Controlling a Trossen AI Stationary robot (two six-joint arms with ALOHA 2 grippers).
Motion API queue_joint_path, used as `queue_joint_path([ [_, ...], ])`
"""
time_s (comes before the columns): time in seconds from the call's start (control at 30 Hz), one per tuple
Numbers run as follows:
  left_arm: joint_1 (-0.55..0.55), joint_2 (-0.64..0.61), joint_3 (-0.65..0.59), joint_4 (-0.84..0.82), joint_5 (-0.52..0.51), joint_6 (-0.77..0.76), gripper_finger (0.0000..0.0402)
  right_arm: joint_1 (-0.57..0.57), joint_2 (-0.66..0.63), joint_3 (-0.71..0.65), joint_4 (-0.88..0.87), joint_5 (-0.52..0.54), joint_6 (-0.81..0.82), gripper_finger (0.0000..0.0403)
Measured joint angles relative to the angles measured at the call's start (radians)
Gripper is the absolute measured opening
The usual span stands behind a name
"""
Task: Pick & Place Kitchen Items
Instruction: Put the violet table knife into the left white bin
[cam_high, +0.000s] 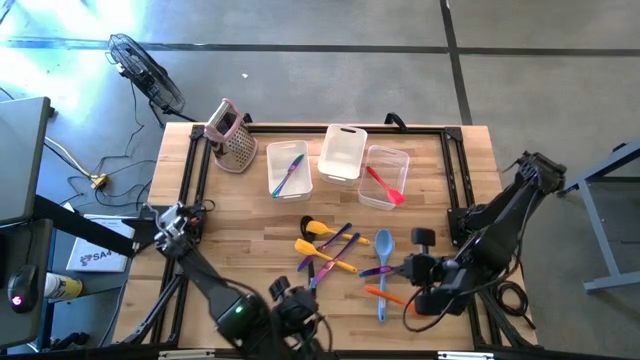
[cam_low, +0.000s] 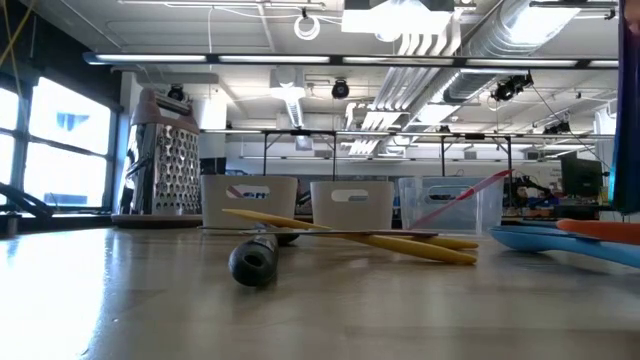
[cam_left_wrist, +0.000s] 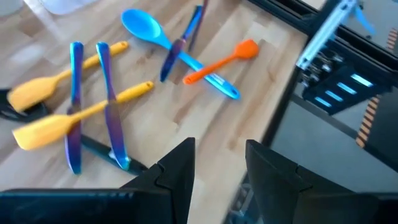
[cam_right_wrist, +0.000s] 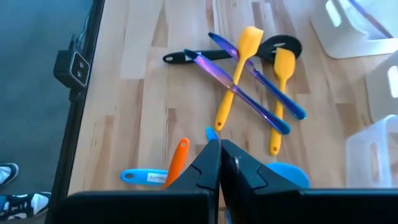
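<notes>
Several kitchen items lie loose on the wooden table (cam_high: 230, 255). There are two yellow spatulas (cam_high: 318, 240), purple-blue knives (cam_right_wrist: 249, 93), a black utensil (cam_low: 252, 262), a blue spoon (cam_high: 383, 242) and an orange spatula (cam_left_wrist: 224, 59). My right gripper (cam_right_wrist: 221, 163) is shut on a purple-blue knife. It hovers over the blue spoon and the orange spatula (cam_right_wrist: 177, 160), near the table's right side (cam_high: 400, 272). My left gripper (cam_left_wrist: 217, 168) stands open above the near edge (cam_high: 298, 303), with nothing between its fingers. Neither gripper shows in the low view.
Three tubs stand at the back. The left one (cam_high: 288, 168) holds a blue-purple utensil, the middle one (cam_high: 342, 152) shows nothing inside, and the right one (cam_high: 385, 175) holds a red spatula (cam_high: 385, 185). A pink-topped grater (cam_high: 232, 135) stands far left. Black frame rails (cam_high: 455, 180) border the table.
</notes>
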Motion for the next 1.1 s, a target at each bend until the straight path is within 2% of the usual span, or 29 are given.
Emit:
queue_joint_path([
  [0.23, 0.119, 0.0, 0.0, 0.028, 0.056, 0.113, 0.0138, -0.001, -0.112, 0.0, -0.02, 0.012, -0.041, 0.0004],
  [0.43, 0.222, 0.0, 0.0, 0.192, 0.103, 0.327, 0.0138, -0.001, -0.187, 0.0, -0.011, 0.042, -0.094, 0.0004],
  [0.63, 0.34, 0.0, 0.0, 0.401, 0.322, 0.528, 0.0138, -0.001, -0.239, 0.0, -0.002, 0.05, -0.141, 0.0004],
  [0.73, 0.386, 0.0, 0.0, 0.46, 0.393, 0.594, 0.0138, -0.001, -0.258, 0.0, 0.007, 0.05, -0.168, 0.0004],
  [0.93, 0.45, 0.0, 0.0, 0.511, 0.441, 0.778, 0.0138, -0.001, -0.298, 0.0, 0.059, 0.05, -0.253, 0.0004],
  [1.1, 0.47, 0.0, 0.0, 0.552, 0.442, 0.963, 0.0138, -0.001, -0.325, 0.0, 0.099, 0.05, -0.326, 0.0004],
])
